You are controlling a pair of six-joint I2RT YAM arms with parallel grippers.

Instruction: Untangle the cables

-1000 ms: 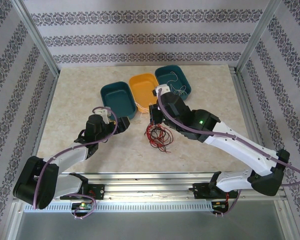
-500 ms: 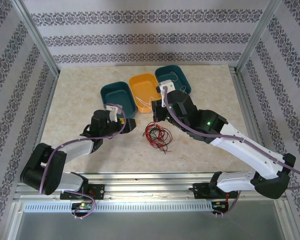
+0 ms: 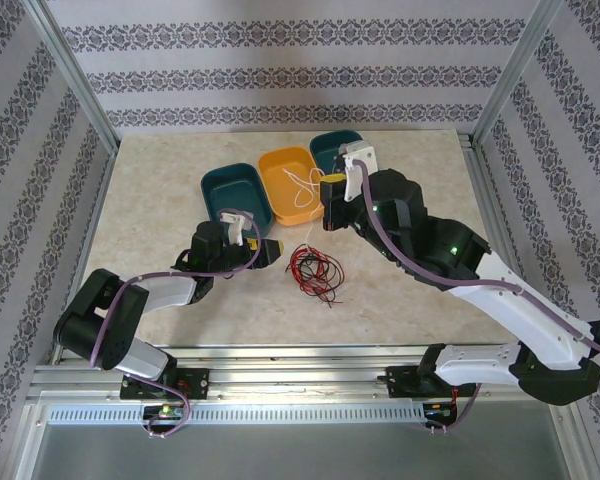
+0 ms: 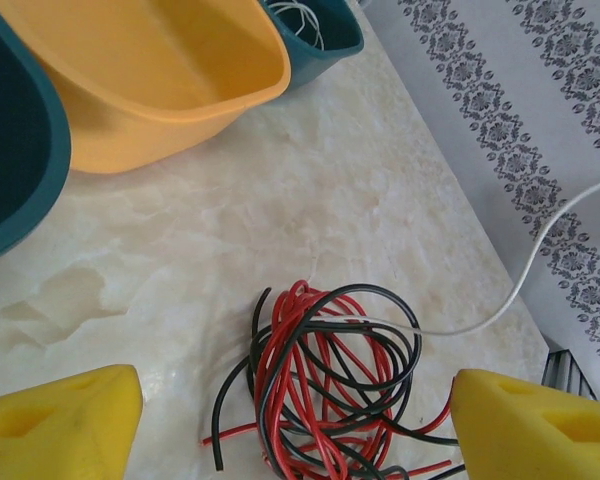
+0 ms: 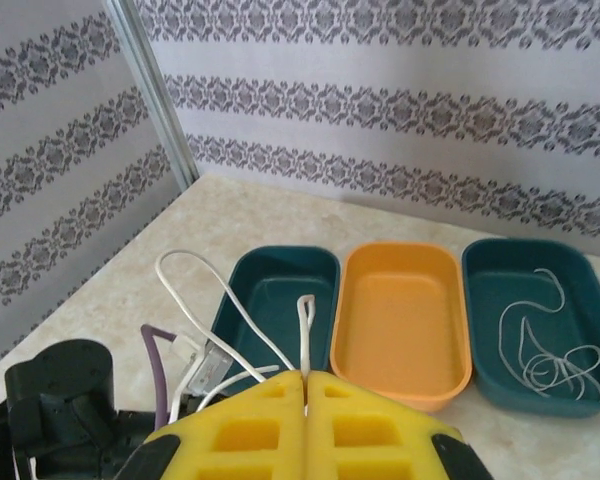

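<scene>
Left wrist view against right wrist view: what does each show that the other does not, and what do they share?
Left wrist, not right wrist: the red and black tangle on the table. Right wrist, not left wrist: the right gripper, jaws shut on a white cable. Both: the orange tray, the left teal tray, and the right teal tray with loose white cable in it.

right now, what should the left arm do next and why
Probably lower the open left end effector onto the red and black tangle to pin it: the right end effector is shut on the white cable, which runs into the tangle.
</scene>
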